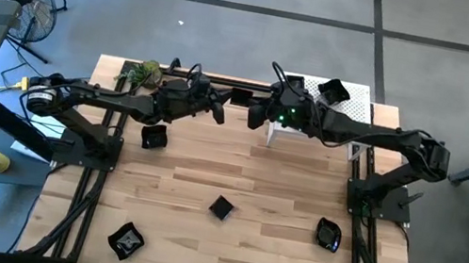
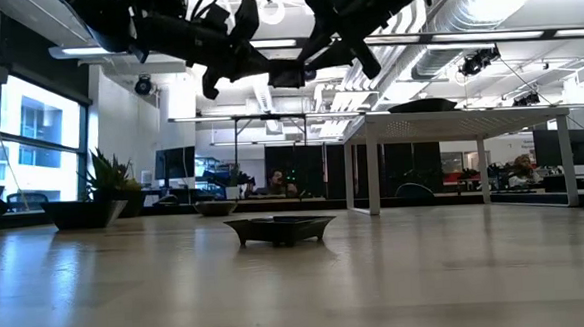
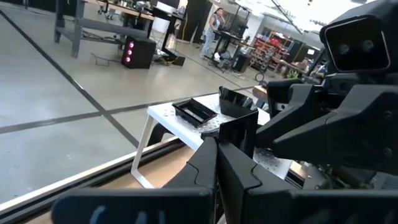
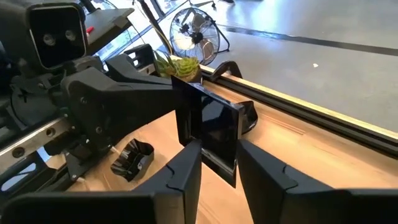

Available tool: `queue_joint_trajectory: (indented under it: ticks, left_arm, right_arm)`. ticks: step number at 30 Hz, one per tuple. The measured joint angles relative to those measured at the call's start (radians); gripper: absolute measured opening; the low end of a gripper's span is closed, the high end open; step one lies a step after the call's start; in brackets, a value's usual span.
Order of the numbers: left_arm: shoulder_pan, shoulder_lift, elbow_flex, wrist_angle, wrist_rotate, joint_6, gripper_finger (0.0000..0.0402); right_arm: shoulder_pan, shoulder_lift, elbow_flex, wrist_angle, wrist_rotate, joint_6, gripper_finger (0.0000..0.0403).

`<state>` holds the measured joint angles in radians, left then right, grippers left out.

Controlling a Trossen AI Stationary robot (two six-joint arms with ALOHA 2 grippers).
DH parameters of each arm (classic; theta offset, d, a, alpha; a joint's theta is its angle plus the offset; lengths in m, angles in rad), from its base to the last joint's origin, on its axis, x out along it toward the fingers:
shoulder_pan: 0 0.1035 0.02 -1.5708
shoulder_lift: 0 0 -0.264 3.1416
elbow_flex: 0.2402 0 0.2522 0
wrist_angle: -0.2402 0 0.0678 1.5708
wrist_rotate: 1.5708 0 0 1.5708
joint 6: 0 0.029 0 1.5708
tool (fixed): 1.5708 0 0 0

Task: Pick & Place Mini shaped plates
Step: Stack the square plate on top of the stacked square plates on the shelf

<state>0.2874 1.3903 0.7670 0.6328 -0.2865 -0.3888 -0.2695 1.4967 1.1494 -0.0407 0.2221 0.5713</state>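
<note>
Both dark arms raised high over the far side of the desk, reaching inward, tips nearly meeting. Left gripper (image 1: 222,108) with fingers (image 3: 239,171) pressed together. Right gripper (image 1: 255,114) with fingers (image 4: 186,163) part open, just short of a small glossy black square plate (image 4: 214,127), held upright between both grippers.

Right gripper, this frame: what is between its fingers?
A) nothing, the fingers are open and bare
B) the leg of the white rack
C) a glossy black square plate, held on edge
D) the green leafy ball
A: in the right wrist view the right gripper has its fingers part open and bare, just short of a glossy black square plate standing on edge, up by the left gripper above the table's far side.
</note>
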Motion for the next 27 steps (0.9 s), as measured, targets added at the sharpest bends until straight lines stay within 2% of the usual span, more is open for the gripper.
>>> queue_joint_trajectory:
  ticks: [8,11,21,27]
  left_arm:
    - [0.000,0.000,0.000,0.003,-0.008,0.000,0.0001]
    - [0.000,0.000,0.000,0.003,-0.007,0.000,0.0001]
    - [-0.001,-0.002,0.002,0.004,0.007,-0.001,0.0001]
    - [0.000,-0.002,0.002,0.003,-0.001,0.000,0.0001]
  right_arm:
    - [-0.005,0.003,-0.002,0.004,0.007,-0.011,0.0046]
    - [-0.005,0.002,-0.003,-0.008,0.015,-0.020,0.0040]
    - [-0.005,-0.051,-0.004,-0.078,0.015,-0.007,0.0130]
    - [-0.003,-0.028,-0.005,-0.046,0.012,0.003,0.0138]
